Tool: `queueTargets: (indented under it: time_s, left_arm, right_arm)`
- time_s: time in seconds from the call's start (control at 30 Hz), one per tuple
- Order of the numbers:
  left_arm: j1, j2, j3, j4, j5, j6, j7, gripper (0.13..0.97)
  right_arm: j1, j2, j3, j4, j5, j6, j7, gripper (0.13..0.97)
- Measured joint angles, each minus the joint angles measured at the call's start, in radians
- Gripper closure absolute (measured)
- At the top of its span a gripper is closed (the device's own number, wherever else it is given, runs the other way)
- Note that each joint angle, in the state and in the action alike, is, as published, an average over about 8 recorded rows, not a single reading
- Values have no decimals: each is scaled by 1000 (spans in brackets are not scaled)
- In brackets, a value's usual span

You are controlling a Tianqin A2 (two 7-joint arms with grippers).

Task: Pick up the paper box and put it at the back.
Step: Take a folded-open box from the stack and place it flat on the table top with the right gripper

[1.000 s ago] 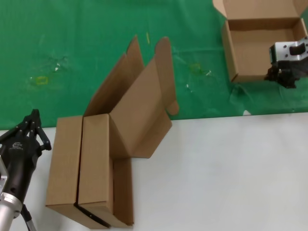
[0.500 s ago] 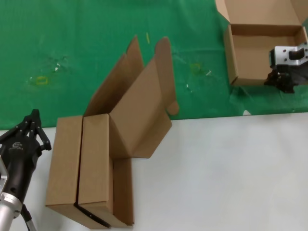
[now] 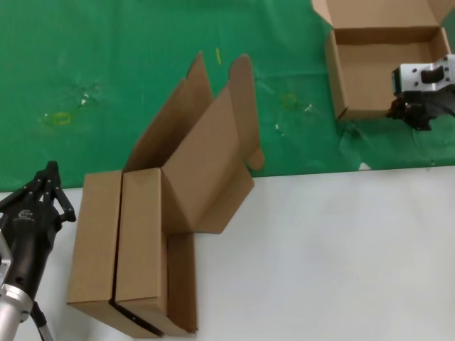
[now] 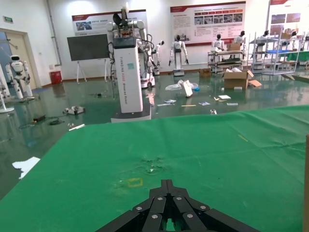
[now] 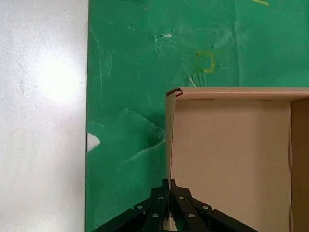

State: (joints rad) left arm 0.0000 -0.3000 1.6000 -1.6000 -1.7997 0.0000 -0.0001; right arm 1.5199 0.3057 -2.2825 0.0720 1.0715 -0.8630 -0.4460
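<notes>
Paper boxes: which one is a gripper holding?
The open paper box on the green cloth; the right gripper pinches its wall. The other two boxes lie untouched, straddling the white surface.

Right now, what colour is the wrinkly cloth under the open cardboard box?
Green, with faint yellowish marks. The wrinkled cloth shows best in the right wrist view.

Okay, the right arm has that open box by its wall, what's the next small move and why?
Probably open the fingers and let go. The right gripper is shut on the paper box wall, and the box already rests on the green cloth at the back. The left gripper waits near the other boxes.
</notes>
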Motion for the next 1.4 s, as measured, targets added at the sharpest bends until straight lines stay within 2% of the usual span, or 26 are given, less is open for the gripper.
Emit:
queueTargets:
  time_s: [0.4,0.8,1.1,1.4]
  left_arm:
    - [0,0,0,0,0,0,0,953]
    - [0,0,0,0,0,0,0,953]
    - [0,0,0,0,0,0,0,953]
    - [0,0,0,0,0,0,0,953]
  right_arm:
    - [8,-9,12,-22,25,1,-82,947]
    - [6,-10,16,-25,32,0,-91,947]
    - [6,-10,16,-25,32,0,-91,904]
    - [6,-10,16,-25,32,0,-91,790]
